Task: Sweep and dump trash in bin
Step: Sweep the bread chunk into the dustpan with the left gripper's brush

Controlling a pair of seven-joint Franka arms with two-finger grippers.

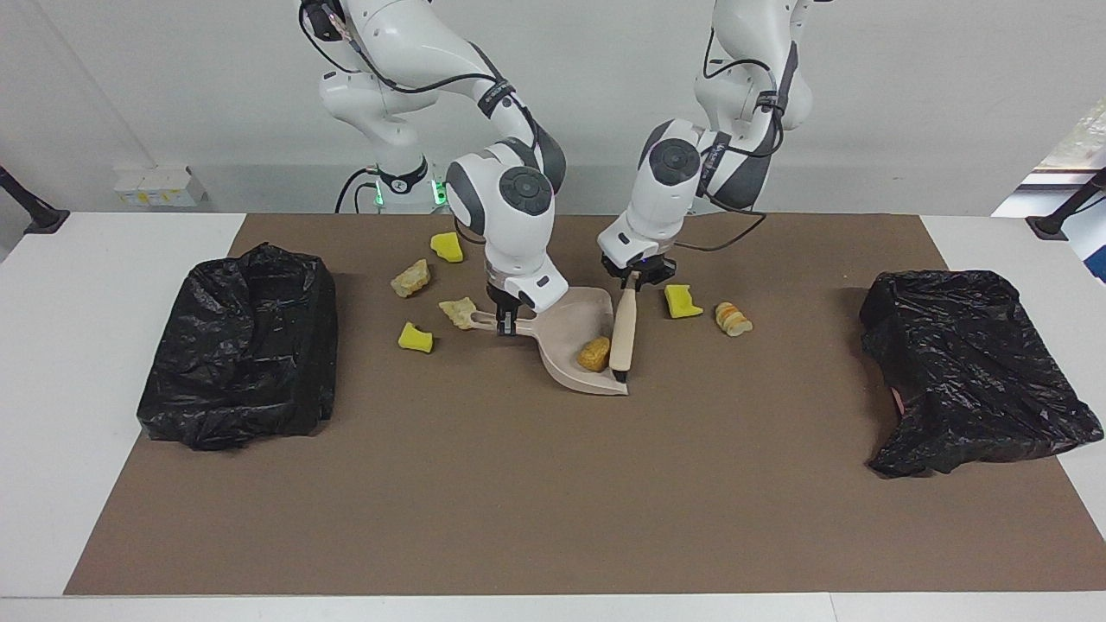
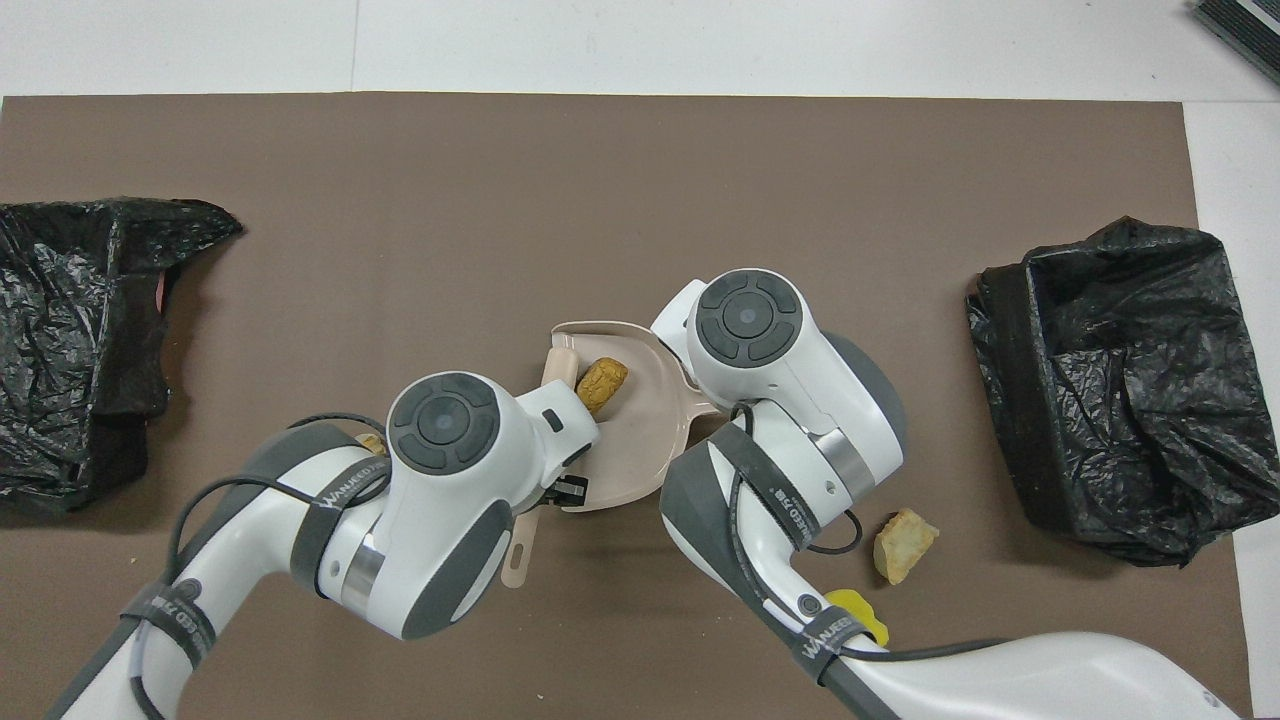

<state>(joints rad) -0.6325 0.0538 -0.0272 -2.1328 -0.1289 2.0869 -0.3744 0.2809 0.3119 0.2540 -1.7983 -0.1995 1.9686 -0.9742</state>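
Orange-brown lump [image 1: 594, 354] in dustpan [image 1: 570, 345], beside left hand's [image 1: 635, 278] brush [image 1: 623, 333]

White table [image 1: 86, 363] under a brown mat [image 1: 536, 484]. On the mat: two black bag-lined bins [image 1: 242, 345] [image 1: 976, 367] at either end, a beige dustpan [image 1: 579, 341] mid-mat, and loose trash lumps [image 1: 415, 338] [image 1: 683, 301] [image 1: 733, 319] [image 1: 410, 278] [image 1: 447, 246] scattered on both sides of the dustpan.
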